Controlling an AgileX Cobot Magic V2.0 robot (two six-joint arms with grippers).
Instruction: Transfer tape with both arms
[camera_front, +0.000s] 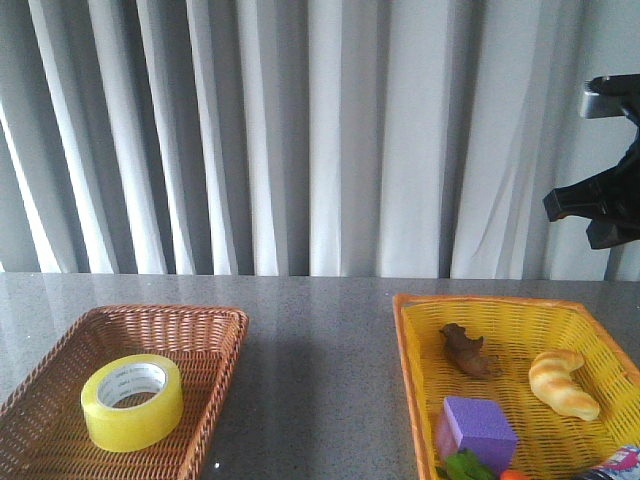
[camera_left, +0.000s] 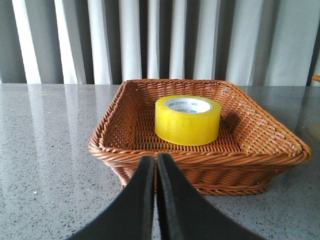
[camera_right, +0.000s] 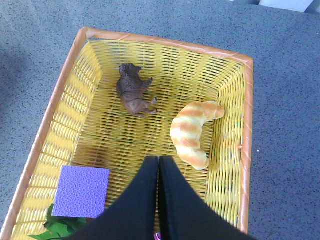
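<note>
Grey surface (camera_front: 320, 330) carries two baskets. Yellow basket (camera_front: 420, 350) at 4 o'clock in the front view holds a croissant (camera_front: 563, 383), purple cube (camera_front: 478, 425) and brown animal figure (camera_front: 466, 350). Brown wicker basket (camera_front: 200, 330) at 8 o'clock holds the tape (camera_front: 132, 401), lying flat, untouched. Left hand (camera_left: 156, 175) clenched, empty, low before the wicker rim. Right hand (camera_right: 158, 175) clenched, empty, above the yellow basket. Risk: a low approach could strike the rim and shove the basket; the wide roll may slip from narrow fingers.

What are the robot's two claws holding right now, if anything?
Nothing. The left gripper and right gripper are both shut and empty. The tape lies untouched in the brown basket.
</note>
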